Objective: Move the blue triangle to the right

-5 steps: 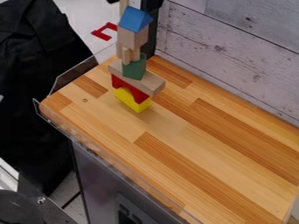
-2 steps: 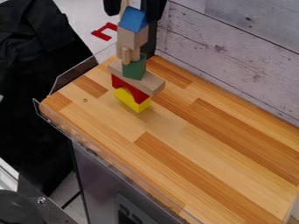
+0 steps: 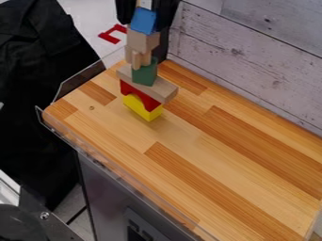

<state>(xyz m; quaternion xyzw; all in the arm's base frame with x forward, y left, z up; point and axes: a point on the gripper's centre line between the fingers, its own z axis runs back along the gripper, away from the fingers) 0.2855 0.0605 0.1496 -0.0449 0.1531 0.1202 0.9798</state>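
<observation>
Straight down from the blue triangular wooden block (image 3: 144,20), a tall tower of wooden blocks (image 3: 144,73) stands in our way. We have open room above the striped wooden tabletop (image 3: 213,155), bounded by the whitewashed plank wall (image 3: 252,56).

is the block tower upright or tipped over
Upright: the yellow block stands on the table, with the red arch, green block and plain wooden blocks stacked above, up to the blue one.
</observation>
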